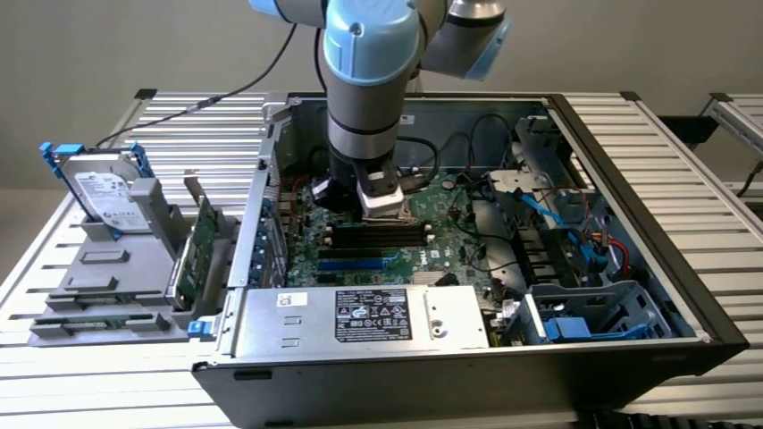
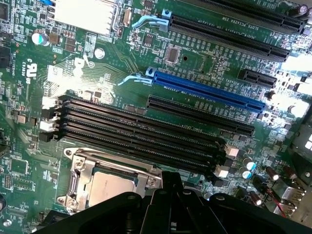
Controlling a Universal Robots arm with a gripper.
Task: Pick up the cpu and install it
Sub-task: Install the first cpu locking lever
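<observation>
Installation looks like the step in hand: cpu lies in the motherboard socket beside the black memory slots, tool just over it, gripper closed and empty; lifting away calls for a straight rise.

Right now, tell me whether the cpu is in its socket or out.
In: the cpu lies flat inside the socket's metal frame, just ahead of the gripper.

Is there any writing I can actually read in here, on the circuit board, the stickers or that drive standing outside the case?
DELL can be read on the motherboard.
Motherboard: other white print beside the slots, too blurred.
Power supply label: small marks and text, too small.
Hard drive white label: print too small.
CPU, seated in its socket by the pincer: no marking legible.
</observation>
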